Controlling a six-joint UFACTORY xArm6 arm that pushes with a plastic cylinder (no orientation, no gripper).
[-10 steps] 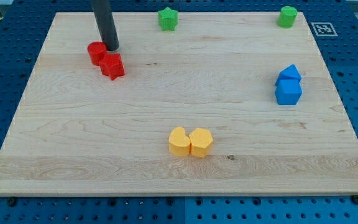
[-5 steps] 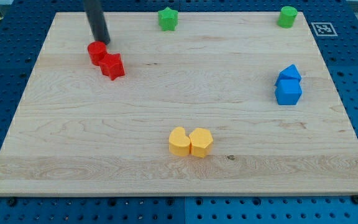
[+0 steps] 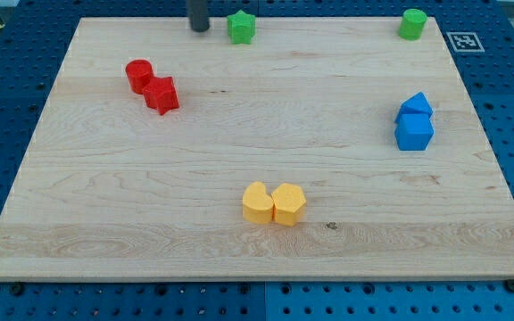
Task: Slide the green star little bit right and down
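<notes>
My tip (image 3: 200,28) sits near the view's top edge, just left of the green star (image 3: 241,27), not touching it. There are no jaws, only a bare rod. The star looks light, rigid and prone to spinning, so I judge contact belongs on its upper-left face.

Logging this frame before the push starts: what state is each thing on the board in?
My tip: at the board's top edge, left of the green star, apart from it.
Green star block: untouched.
Green cylinder block: alone, top right.
Two red blocks: touching.
Two blue blocks: touching.
Two yellow blocks: touching.
</notes>
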